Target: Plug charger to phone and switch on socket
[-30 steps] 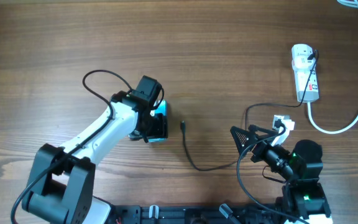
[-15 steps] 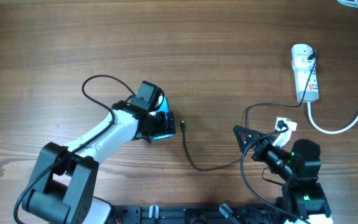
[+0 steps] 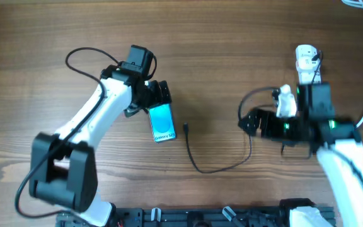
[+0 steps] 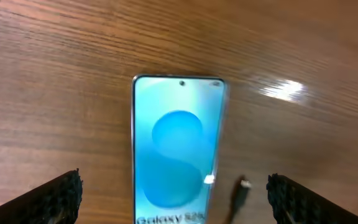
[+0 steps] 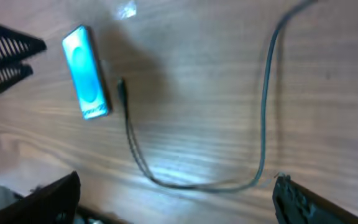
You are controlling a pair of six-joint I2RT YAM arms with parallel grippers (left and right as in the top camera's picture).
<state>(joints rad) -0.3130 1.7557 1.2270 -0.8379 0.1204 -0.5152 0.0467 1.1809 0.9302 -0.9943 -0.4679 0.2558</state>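
Observation:
The phone (image 3: 161, 122) lies flat on the table with its cyan screen up, also in the left wrist view (image 4: 178, 149) and the right wrist view (image 5: 86, 71). My left gripper (image 3: 157, 94) is open and empty, just beyond the phone's far end. The thin black charger cable (image 3: 214, 168) curls across the table, its connector tip (image 3: 186, 128) lying just right of the phone (image 4: 244, 185). The cable also shows in the right wrist view (image 5: 263, 112). My right gripper (image 3: 247, 122) is open and empty above the cable's loop. The white socket strip (image 3: 308, 74) lies at the far right.
A thick white cord (image 3: 351, 123) loops from the socket strip toward the right edge. The left arm's own black cable (image 3: 84, 60) arcs above the table at the left. The frame rail (image 3: 194, 217) runs along the near edge.
My left gripper let go of the phone and drew back, leaving it uncovered on the table. My right gripper turned in place above the cable loop near the socket strip.

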